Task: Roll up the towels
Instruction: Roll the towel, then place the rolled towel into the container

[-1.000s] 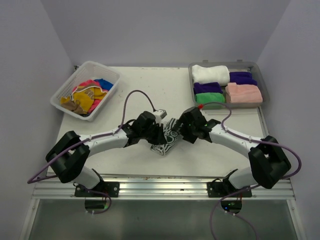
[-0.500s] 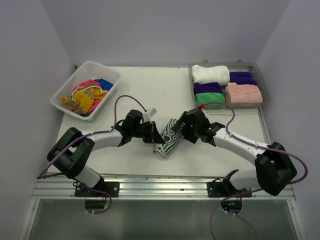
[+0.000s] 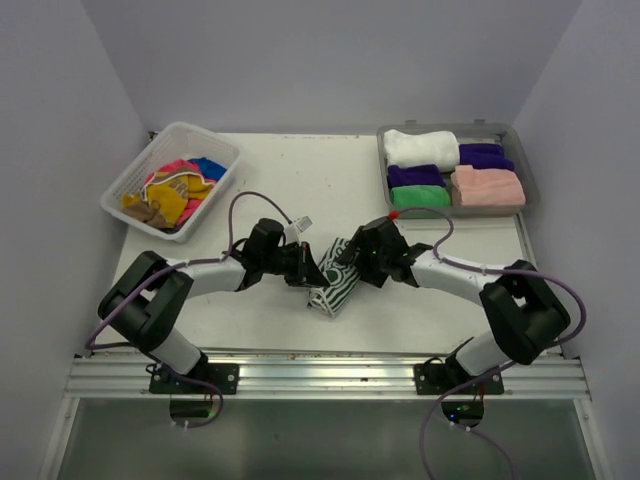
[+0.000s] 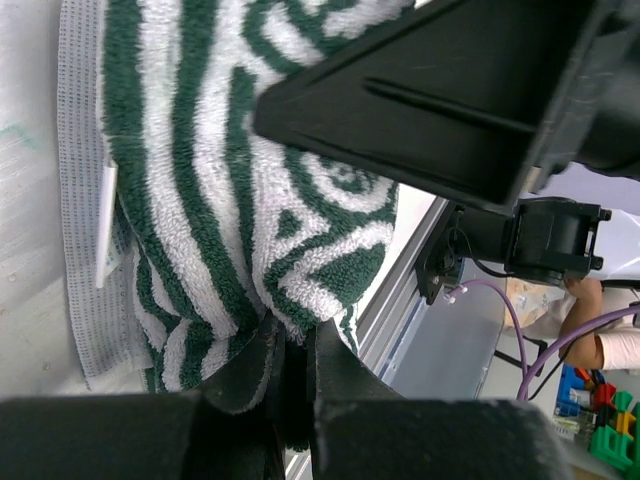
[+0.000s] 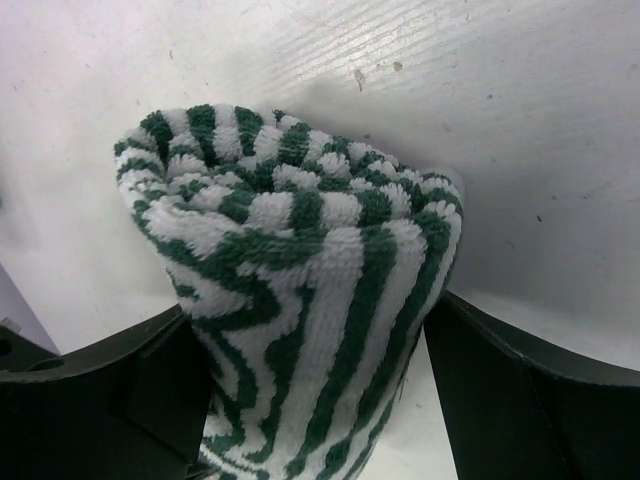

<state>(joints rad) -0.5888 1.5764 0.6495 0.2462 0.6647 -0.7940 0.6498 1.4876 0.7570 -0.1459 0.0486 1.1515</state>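
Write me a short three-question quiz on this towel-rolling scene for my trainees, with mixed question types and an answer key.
1. True or false: the grey tray holds only loose, unrolled cloths.
2. Which towel lies between the two arms? A. a pink towel B. the striped towel C. a yellow towel
3. Fill in: the ___ gripper has the roll between its fingers, while the other gripper is shut.

Key:
1. False: the tray's towels are rolled.
2. B.
3. Right: the right gripper clasps the roll. The left gripper is shut at the towel's edge.
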